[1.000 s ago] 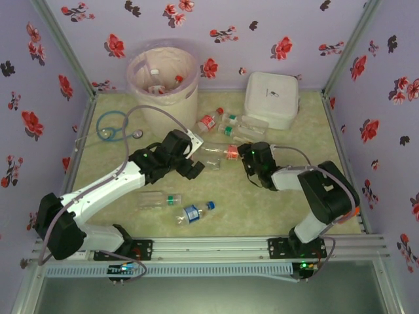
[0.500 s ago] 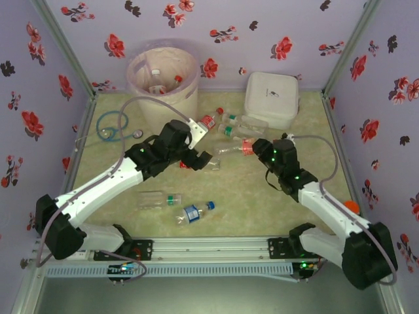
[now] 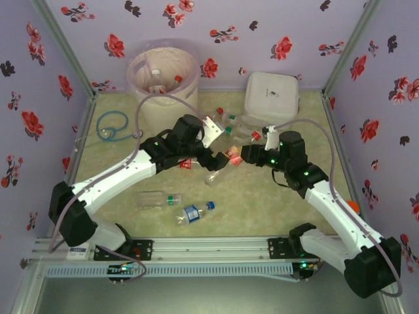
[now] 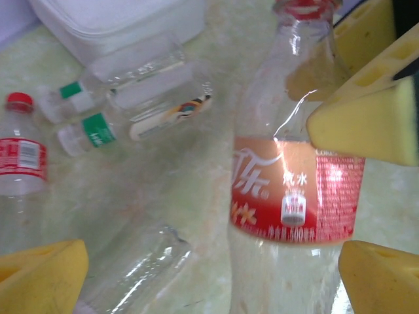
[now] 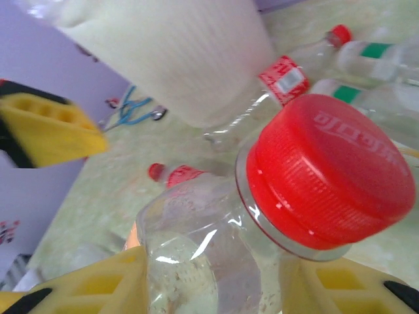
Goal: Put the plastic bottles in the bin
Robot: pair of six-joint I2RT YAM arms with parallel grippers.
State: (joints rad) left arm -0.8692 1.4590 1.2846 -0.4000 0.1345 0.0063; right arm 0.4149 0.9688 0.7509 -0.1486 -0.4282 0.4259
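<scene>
— How is the bottle (image 4: 294, 190) lying?
— At the table's (image 3: 275, 209) middle, upper body pinched by the right pincer (image 5: 213, 288), cap toward 1 o'clock, base toward 7. The left pincer (image 4: 209, 278) is spread around its label. The bin (image 3: 183, 91) is seen at 11 o'clock, beyond the left arm.

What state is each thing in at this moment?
red-label bottle: held, cap on.
right gripper: shut on that bottle's upper body.
left gripper: open, straddling that bottle's body.
bin: upright, bottles inside.
white box: lid closed.
blue-label bottle: lying on its side.
</scene>
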